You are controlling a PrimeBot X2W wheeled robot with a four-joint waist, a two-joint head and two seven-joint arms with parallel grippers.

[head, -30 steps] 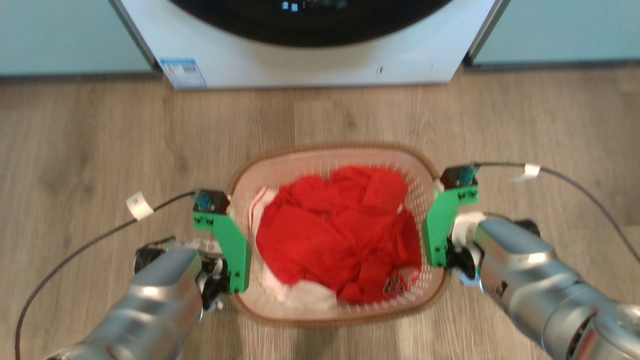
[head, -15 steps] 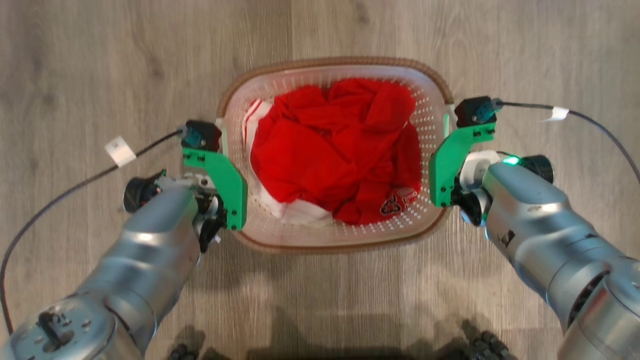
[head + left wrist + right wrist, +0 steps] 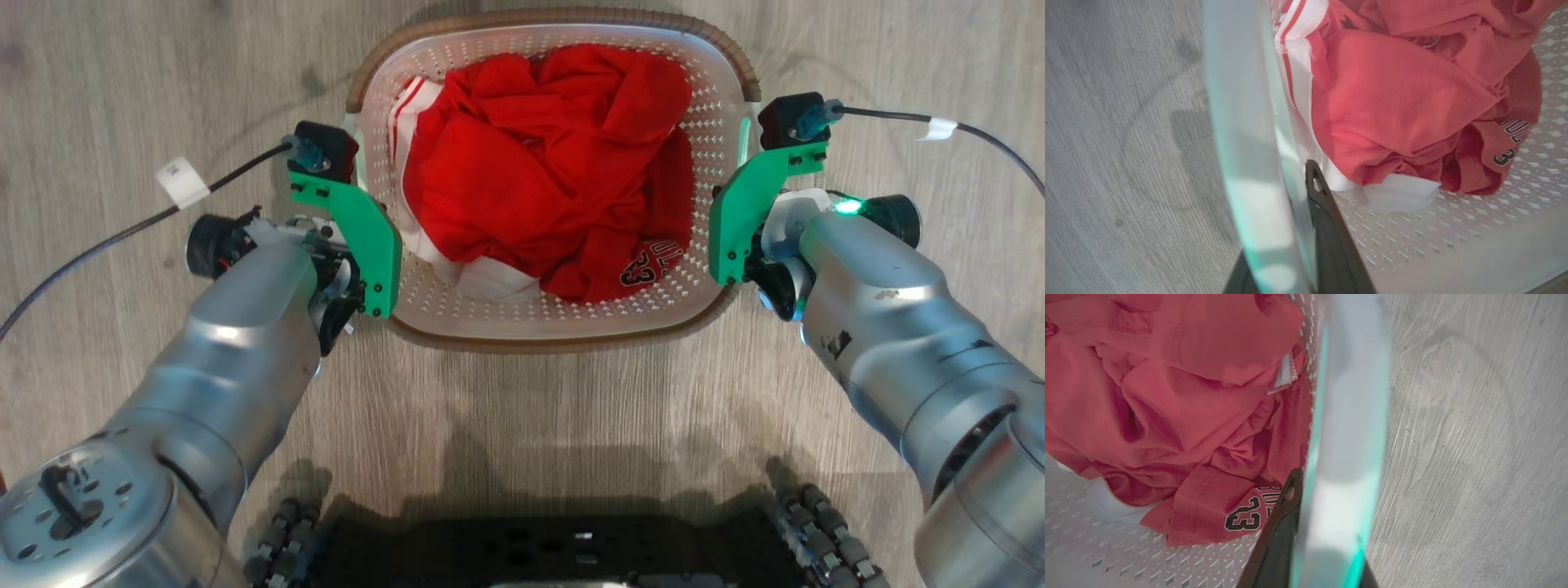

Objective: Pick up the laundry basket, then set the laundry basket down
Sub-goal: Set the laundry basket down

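Grey wood-grain plank floor (image 3: 122, 82) beneath the laundry basket (image 3: 531, 306)

A crumpled red jersey (image 3: 531, 163), numbered 23, is lying between the left pincer (image 3: 1290, 181) and the right pincer (image 3: 1327, 486).

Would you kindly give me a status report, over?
Both shut: left gripper on left handle, right gripper on right handle. Upright laundry basket, red clothes inside. No obstruction seen on floor.

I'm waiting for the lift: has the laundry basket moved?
Cannot tell. The laundry basket shows higher up the head view, but so does the floor: the camera moved.
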